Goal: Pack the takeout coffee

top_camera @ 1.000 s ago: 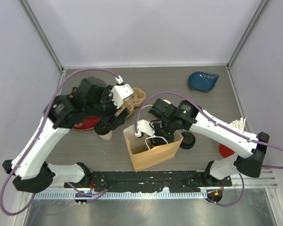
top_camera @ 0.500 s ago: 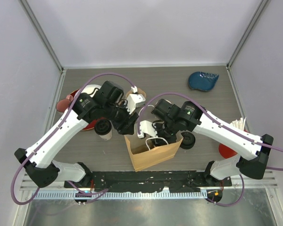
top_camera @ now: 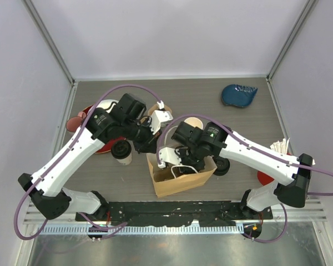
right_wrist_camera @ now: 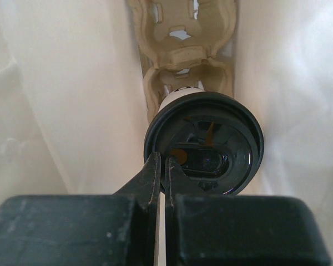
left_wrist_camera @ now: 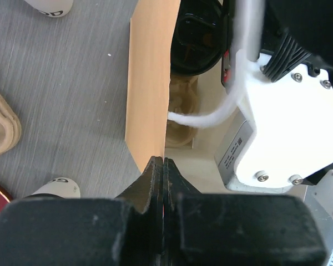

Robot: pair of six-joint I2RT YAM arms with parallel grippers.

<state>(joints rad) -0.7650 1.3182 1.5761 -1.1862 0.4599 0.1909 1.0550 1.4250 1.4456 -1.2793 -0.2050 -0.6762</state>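
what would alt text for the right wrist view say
Looking down inside a pale paper bag, the right gripper is closed, empty, at the left rim of the black sip lid of a white cup. The cup sits in a cardboard carrier tray at the bottom of the bag.

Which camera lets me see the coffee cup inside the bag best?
The right wrist view: it looks straight into the paper bag at the cup and its round black lid. The left wrist view shows only a dark bit, maybe the lid, past the bag's edge. In the top view the right arm covers it.
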